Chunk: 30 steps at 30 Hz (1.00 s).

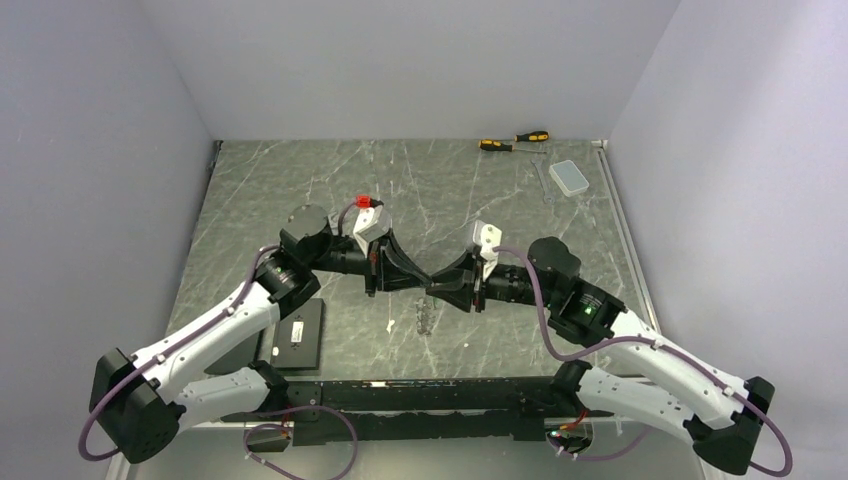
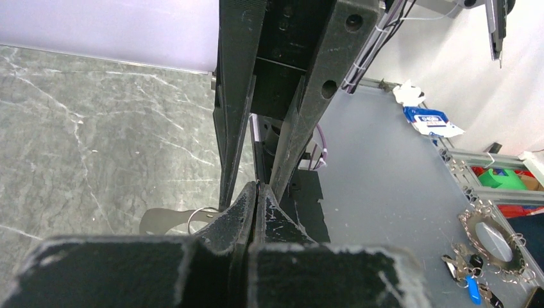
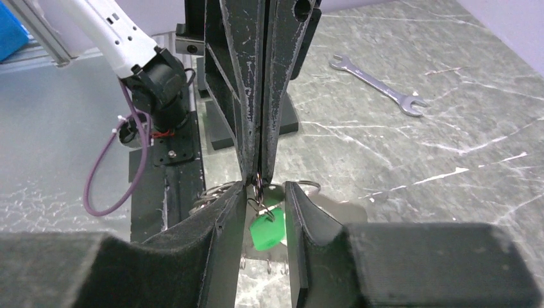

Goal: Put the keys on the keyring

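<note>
The two grippers meet tip to tip over the middle of the table. My left gripper is shut, and its fingertips pinch a thin wire loop. From that loop hangs the key with the green head. My right gripper is open, its fingers on either side of the green head without touching it. The keyring hangs in the air just below. It shows as a grey plate with small loops in the left wrist view and the right wrist view.
A silver wrench, two yellow-and-black screwdrivers and a clear box lie at the far right. A flat black box sits near the left arm. Off the table, another toothed ring with keys shows.
</note>
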Each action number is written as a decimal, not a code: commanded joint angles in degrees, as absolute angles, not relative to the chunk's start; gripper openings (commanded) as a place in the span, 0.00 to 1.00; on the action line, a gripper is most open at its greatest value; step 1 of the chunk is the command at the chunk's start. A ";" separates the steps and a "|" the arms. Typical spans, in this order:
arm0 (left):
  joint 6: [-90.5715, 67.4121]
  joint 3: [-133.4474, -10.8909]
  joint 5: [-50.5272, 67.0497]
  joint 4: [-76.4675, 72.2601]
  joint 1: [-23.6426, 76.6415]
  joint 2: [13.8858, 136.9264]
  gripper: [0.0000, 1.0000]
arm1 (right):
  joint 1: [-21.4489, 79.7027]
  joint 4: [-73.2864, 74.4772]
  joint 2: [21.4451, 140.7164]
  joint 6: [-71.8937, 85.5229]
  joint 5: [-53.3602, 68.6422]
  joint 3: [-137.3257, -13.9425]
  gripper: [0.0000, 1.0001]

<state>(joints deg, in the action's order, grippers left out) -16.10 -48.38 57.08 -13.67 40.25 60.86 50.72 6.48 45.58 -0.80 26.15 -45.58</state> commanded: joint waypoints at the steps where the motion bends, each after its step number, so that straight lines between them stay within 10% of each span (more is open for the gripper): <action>1: -22.19 -47.04 55.90 -25.23 40.08 59.01 0.00 | 50.89 0.66 46.78 1.36 28.52 -45.69 0.32; 30: -31.56 -39.18 45.65 -40.97 40.08 57.43 0.00 | 50.89 7.16 34.82 0.70 25.05 -44.74 0.58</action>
<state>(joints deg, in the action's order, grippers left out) -31.14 -38.61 46.59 -38.20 39.94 58.43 50.68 5.43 39.22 2.17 26.70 -44.53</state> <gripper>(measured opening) 0.012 0.586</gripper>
